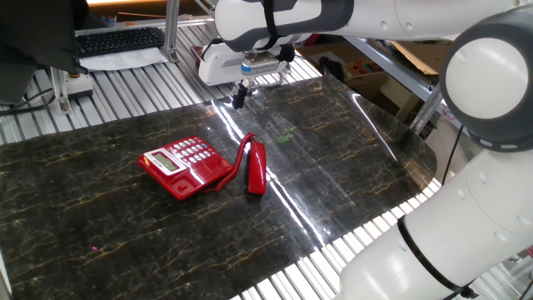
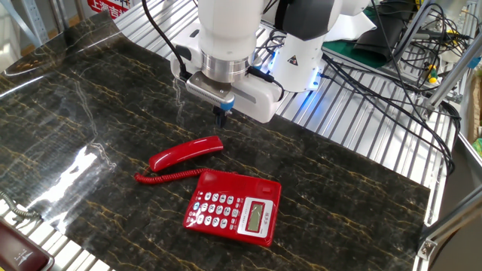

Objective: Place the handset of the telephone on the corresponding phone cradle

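The bright red telephone (image 1: 177, 163) lies on the dark marble table, keypad up; it also shows in the other fixed view (image 2: 234, 208). Its cradle (image 1: 202, 177) is the bare red strip beside the keypad, facing the handset, and it holds nothing (image 2: 242, 183). The red handset (image 1: 256, 167) lies flat on the table next to the phone, joined to it by its coiled cord (image 2: 169, 176). My gripper (image 1: 239, 95) hangs above the table beyond the handset, apart from it, its fingers together and holding nothing (image 2: 220, 118).
A dark maroon phone (image 2: 21, 254) sits at the table's near corner. A keyboard (image 1: 121, 39) and cables (image 2: 392, 45) lie on the slatted metal bench around the marble sheet. The robot's base (image 2: 301, 45) stands behind the gripper.
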Motion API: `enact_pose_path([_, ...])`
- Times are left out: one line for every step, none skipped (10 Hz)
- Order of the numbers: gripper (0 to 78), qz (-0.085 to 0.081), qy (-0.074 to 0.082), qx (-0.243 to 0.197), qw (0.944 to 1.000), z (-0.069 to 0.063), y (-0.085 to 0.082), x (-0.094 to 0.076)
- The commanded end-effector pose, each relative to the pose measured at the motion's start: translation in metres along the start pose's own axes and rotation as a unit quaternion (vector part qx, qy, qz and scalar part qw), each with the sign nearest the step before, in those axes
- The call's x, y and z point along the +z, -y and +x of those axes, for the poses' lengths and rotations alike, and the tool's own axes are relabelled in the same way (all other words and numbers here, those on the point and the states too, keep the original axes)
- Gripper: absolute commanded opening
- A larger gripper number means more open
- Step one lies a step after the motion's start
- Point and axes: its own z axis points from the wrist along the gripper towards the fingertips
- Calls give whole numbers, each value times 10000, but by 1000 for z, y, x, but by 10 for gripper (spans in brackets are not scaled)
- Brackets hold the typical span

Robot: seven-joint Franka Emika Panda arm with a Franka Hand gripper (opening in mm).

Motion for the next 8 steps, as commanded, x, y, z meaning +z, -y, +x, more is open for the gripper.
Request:
enact_pose_path([0,0,12,11,10000,-1,0,-1])
enact_pose_path([0,7,11,22,10000,0,0,-1])
enact_pose_path([0,7,13,23,10000,0,0,1])
enact_pose_path([0,8,19,30,10000,0,0,2])
enact_pose_path([0,8,26,34,10000,1,-1,5])
enact_pose_path([0,7,31,35,10000,1,-1,7])
enact_pose_path([0,7,44,38,10000,2,-1,10])
enact_pose_path([0,3,74,45,10000,3,-2,15])
